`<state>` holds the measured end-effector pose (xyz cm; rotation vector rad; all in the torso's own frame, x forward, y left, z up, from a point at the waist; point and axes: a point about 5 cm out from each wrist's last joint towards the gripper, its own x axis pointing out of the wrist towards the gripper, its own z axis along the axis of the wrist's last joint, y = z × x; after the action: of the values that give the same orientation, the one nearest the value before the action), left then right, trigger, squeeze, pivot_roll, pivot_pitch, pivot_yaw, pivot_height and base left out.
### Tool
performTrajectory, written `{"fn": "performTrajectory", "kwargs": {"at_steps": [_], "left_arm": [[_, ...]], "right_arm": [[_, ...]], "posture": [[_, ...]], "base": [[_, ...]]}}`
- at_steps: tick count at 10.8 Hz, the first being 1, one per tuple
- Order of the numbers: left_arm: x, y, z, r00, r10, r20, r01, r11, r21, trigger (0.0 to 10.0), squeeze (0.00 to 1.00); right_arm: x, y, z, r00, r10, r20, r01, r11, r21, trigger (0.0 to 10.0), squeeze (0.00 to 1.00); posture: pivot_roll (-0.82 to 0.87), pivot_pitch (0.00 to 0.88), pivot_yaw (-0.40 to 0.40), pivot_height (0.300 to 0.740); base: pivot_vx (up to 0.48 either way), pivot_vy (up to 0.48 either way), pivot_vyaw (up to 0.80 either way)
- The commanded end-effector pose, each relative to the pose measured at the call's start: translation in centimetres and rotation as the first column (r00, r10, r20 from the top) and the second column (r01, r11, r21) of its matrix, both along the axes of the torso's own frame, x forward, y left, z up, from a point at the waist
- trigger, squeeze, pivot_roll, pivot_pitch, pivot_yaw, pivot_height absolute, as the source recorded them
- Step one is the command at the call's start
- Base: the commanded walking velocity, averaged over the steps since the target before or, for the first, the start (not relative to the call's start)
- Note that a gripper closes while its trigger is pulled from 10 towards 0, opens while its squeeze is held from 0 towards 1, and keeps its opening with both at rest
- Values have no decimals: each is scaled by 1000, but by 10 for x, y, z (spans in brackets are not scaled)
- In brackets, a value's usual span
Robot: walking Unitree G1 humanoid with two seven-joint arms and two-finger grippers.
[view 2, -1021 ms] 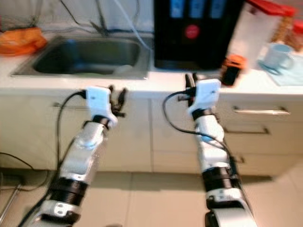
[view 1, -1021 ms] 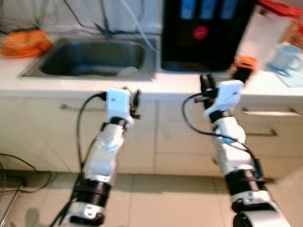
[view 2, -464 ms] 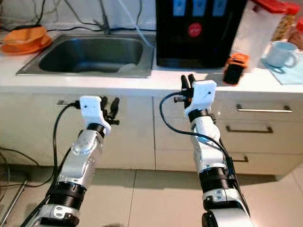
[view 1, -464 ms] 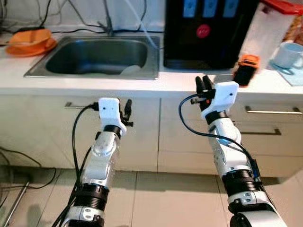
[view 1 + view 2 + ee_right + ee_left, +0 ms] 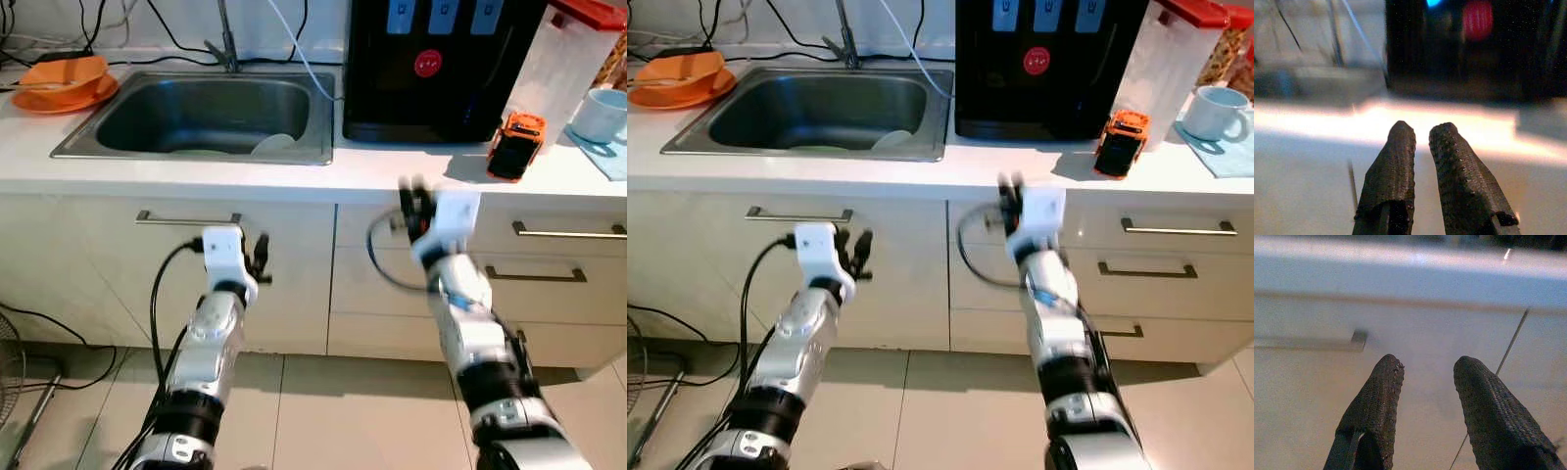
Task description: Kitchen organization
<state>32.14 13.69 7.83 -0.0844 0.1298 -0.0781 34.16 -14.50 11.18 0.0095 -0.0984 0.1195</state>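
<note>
Robot is standing in front of a white kitchen counter (image 5: 294, 181) with cream cabinet fronts below. Left gripper (image 5: 259, 257) is hovering low before the left cabinet door, just under its long metal handle (image 5: 188, 218); its fingers (image 5: 1374, 406) are standing spread apart with nothing between them. Right gripper (image 5: 413, 201) is sitting blurred at counter-edge height, pointing at the tall black water dispenser (image 5: 441, 64) with a red round button; its fingers (image 5: 1391, 171) are standing nearly together, a narrow gap showing, holding nothing. Stainless steel sink (image 5: 211, 113) is lying far left with a white dish inside. Orange bowl (image 5: 64, 73) is resting on the counter's far left. Small orange-and-black toy truck (image 5: 515, 145) is sitting right of the dispenser, next to a clear red-lidded container (image 5: 563, 59) and a light blue mug (image 5: 600, 113).
</note>
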Motion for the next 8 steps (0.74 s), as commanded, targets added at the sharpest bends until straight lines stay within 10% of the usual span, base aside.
{"fn": "performTrajectory", "kwargs": {"at_steps": [1,4,8], "left_arm": [[-7,7,-17,999,13,-48,-12,1000,28,10000,0],[-37,27,-69,968,50,-246,-39,998,49,10000,0],[-79,42,-117,890,93,-447,-66,995,75,10000,0]], "right_arm": [[-5,-8,-20,996,-28,-88,28,1000,-3,10000,0],[-45,-32,-99,905,-99,-414,70,994,-86,10000,0],[-87,-39,-144,789,-90,-608,58,996,-72,10000,0]], "posture": [[74,0,34,740],[74,0,33,740],[76,0,34,740]], "base": [[0,0,0],[0,0,0],[0,0,0]]}}
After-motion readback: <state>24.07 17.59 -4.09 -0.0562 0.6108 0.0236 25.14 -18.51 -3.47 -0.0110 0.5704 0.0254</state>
